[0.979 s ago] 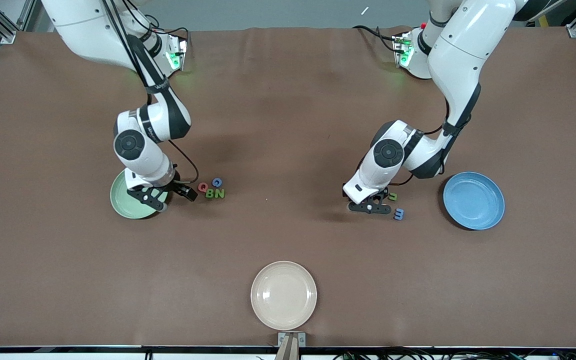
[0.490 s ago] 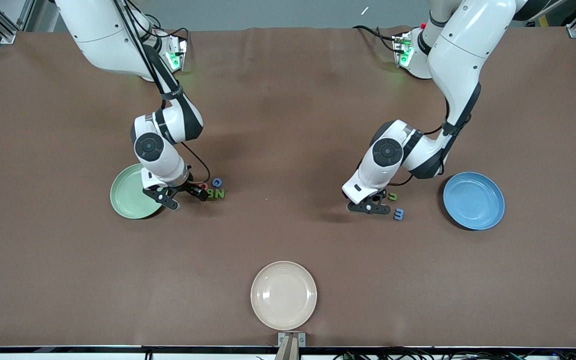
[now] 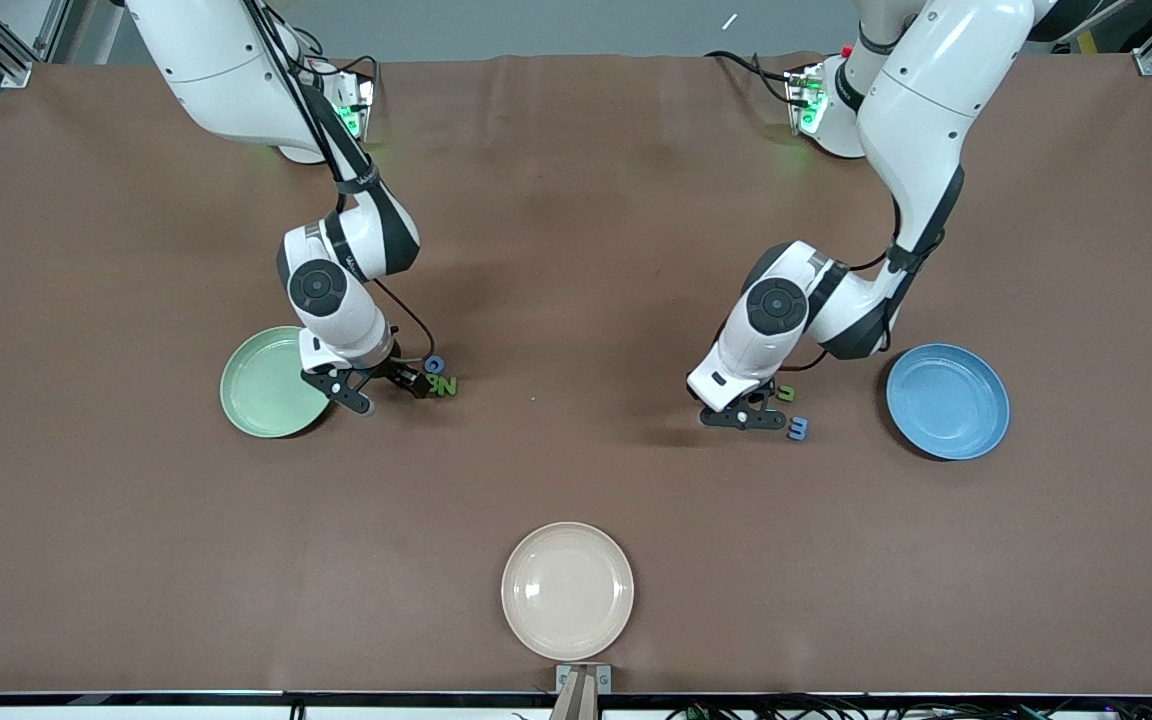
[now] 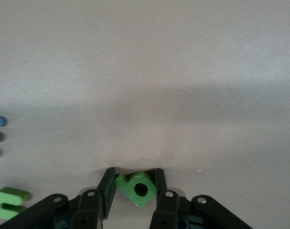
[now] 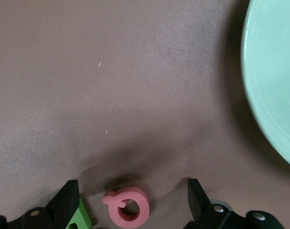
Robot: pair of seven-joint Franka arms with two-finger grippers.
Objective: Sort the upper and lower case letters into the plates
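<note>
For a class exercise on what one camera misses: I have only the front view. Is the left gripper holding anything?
Observer: Yes. The left wrist view shows the left gripper shut on a green letter, down at the table.
Operator: And the right gripper?
Observer: The right wrist view shows the right gripper open, with the red Q lying on the table between its fingers, untouched.
Operator: Anything else near it?
Observer: A second green letter lies right beside one finger, just inside the gap.
</note>
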